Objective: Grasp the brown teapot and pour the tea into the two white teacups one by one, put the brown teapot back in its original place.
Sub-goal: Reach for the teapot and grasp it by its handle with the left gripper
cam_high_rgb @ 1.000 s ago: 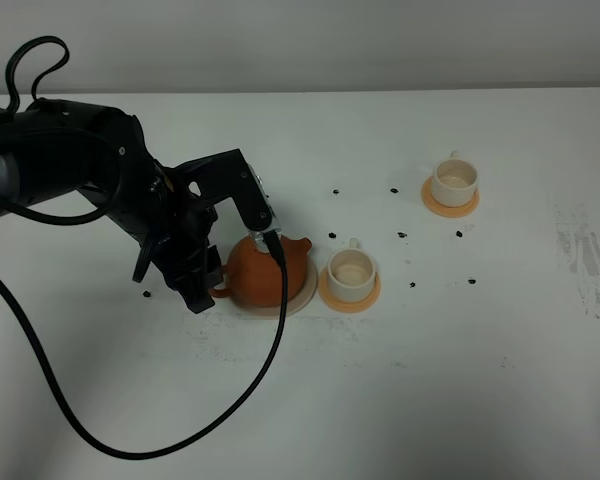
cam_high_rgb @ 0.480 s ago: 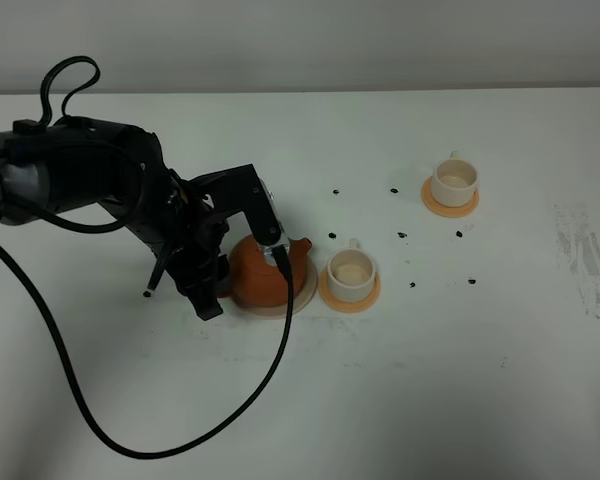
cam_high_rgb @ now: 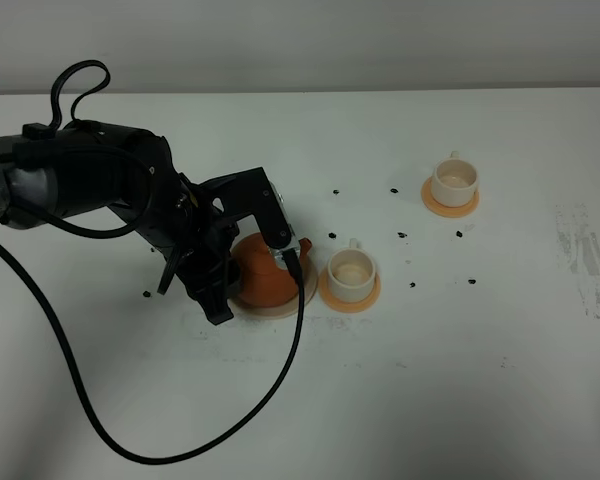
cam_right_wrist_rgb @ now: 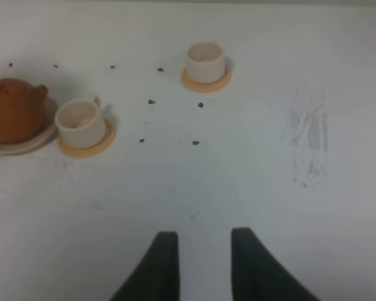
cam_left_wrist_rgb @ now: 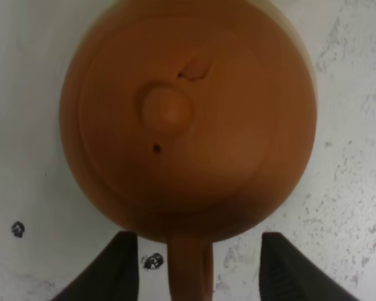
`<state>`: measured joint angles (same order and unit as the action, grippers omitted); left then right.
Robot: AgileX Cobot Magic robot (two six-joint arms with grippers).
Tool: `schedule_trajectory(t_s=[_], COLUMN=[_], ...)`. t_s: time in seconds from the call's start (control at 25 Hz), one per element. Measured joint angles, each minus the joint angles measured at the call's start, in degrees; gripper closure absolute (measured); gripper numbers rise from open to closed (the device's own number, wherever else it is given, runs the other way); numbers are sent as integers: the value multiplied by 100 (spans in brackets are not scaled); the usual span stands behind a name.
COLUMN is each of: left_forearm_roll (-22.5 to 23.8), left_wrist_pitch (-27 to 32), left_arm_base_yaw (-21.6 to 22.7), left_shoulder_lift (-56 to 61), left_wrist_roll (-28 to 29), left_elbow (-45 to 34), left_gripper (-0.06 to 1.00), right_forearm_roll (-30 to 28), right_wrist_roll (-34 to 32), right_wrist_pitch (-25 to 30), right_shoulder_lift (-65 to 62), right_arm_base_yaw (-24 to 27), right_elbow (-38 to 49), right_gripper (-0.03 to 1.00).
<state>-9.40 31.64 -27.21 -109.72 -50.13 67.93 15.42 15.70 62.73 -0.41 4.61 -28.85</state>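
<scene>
The brown teapot (cam_high_rgb: pixel 265 280) sits upright on its original place, a pale beige disc (cam_high_rgb: pixel 285 306), left of centre. My left gripper (cam_left_wrist_rgb: pixel 191 271) is open, low at the teapot's left side. Its fingers (cam_left_wrist_rgb: pixel 113 269) stand either side of the loop handle (cam_left_wrist_rgb: pixel 189 263) without touching it. The lid and its knob (cam_left_wrist_rgb: pixel 167 106) fill the left wrist view. Two white teacups stand on orange coasters: the near one (cam_high_rgb: pixel 351 270) just right of the teapot, the far one (cam_high_rgb: pixel 454 180) further back right. My right gripper (cam_right_wrist_rgb: pixel 203 266) hangs slightly parted over bare table, holding nothing.
Small dark specks (cam_high_rgb: pixel 333 236) are scattered on the white table (cam_high_rgb: pixel 460 380) around the cups. A black cable (cam_high_rgb: pixel 280 370) loops from the left arm across the table's front. A scuffed patch (cam_high_rgb: pixel 580 260) marks the right side.
My left arm has moved right and lower, bringing the gripper in around the teapot's handle. The teapot, the cups and the right gripper have not moved.
</scene>
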Motion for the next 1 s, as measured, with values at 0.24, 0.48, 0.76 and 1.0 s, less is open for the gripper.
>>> schedule_trajectory(t_s=[0.24,0.48,0.76,1.0], left_forearm_roll=[0,5,-85,-177], left_wrist_pitch=[45,51,65,65], left_arm_base_yaw=[6,82,115,115], left_shoulder_lift=[0,0,0,-50], left_wrist_roll=[32,139,190,179], left_elbow=[0,0,0,0], left_gripper=[48,48,48,48], right_forearm_roll=[0,0,0,0], right_wrist_roll=[0,0,0,0], right_wrist_pitch=[0,0,0,0], right_shoulder_lift=[0,0,0,0], right_arm_base_yaw=[0,0,0,0], right_elbow=[0,0,0,0], right_gripper=[74,74,74,74])
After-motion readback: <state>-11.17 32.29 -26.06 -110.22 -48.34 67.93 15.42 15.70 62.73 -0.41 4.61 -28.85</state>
